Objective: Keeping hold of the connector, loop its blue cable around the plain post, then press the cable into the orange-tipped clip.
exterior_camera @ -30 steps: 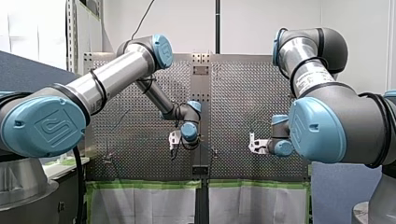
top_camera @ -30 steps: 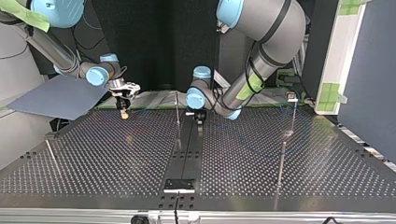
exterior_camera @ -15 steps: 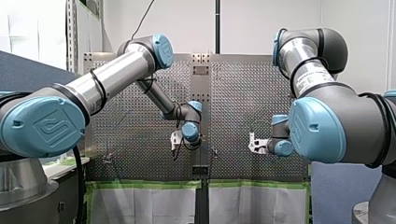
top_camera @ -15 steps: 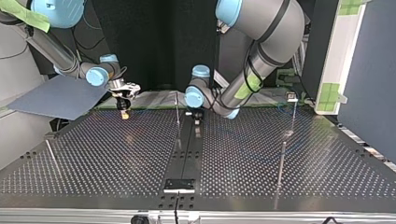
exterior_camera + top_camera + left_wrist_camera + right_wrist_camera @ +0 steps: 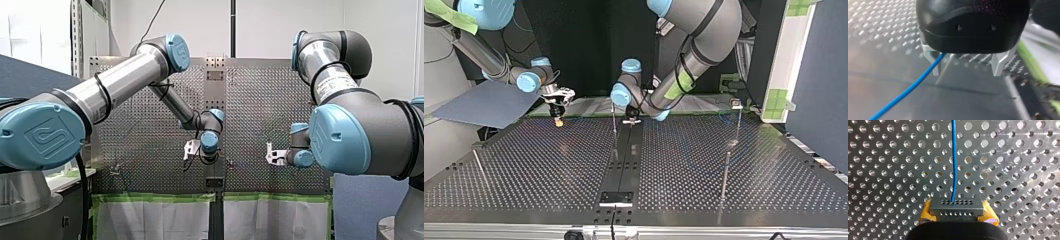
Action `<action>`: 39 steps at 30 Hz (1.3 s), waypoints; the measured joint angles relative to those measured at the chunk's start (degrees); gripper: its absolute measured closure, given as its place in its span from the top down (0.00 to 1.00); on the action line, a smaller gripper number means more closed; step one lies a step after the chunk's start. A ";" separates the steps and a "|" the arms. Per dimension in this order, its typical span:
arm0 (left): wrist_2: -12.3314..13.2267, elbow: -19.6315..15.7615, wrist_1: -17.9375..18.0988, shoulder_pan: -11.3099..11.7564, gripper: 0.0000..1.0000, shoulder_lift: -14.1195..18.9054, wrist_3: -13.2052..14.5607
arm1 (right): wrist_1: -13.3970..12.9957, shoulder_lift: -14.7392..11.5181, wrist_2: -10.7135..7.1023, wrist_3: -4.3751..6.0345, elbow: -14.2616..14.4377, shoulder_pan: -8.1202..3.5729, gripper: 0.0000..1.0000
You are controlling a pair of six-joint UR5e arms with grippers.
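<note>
Bright, even room light fills the front view, leaving a soft sheen along my left arm. The top view's backdrop is dark; the worktop shows pale glare at its edge nearest the arms. Behind my left claw the holes smear into streaks. The connector is evenly lit.

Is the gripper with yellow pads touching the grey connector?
Touching: in the right wrist view my right gripper has its yellow pads squeezing both sides of the connector.

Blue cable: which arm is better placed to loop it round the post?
Probably left: the open left gripper is beside the plain post, blue cable at one finger; the right gripper is busy holding the connector.
</note>
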 joint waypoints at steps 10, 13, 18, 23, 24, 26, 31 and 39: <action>-2.48 -3.90 1.44 -5.57 1.00 1.53 4.82 | 0.63 -0.02 0.00 -0.06 -0.01 0.05 0.00; -2.40 -5.55 3.03 -6.15 1.00 2.77 5.05 | 0.65 -0.03 -0.01 -0.09 0.00 0.10 0.00; -1.34 -8.07 5.53 -6.63 1.00 4.77 5.13 | 0.83 -0.03 -0.01 -0.10 -0.02 0.11 0.00; -0.07 -10.85 7.76 -6.96 1.00 5.92 5.04 | 1.27 -0.03 -0.01 -0.11 -0.04 0.18 0.00; 0.01 -11.33 7.87 -7.00 1.00 5.97 5.02 | 1.32 -0.03 -0.01 -0.11 -0.04 0.19 0.00; 0.34 -12.40 7.68 -7.34 1.00 6.01 4.75 | 1.39 -0.04 -0.01 -0.11 -0.04 0.21 0.00; 2.24 -14.92 7.26 -7.86 1.00 5.95 2.75 | 1.46 -0.03 -0.01 -0.11 -0.03 0.29 0.00; 5.27 -15.76 8.58 -7.24 1.00 5.87 -0.92 | 1.49 0.01 -0.40 -0.04 -0.02 0.46 0.00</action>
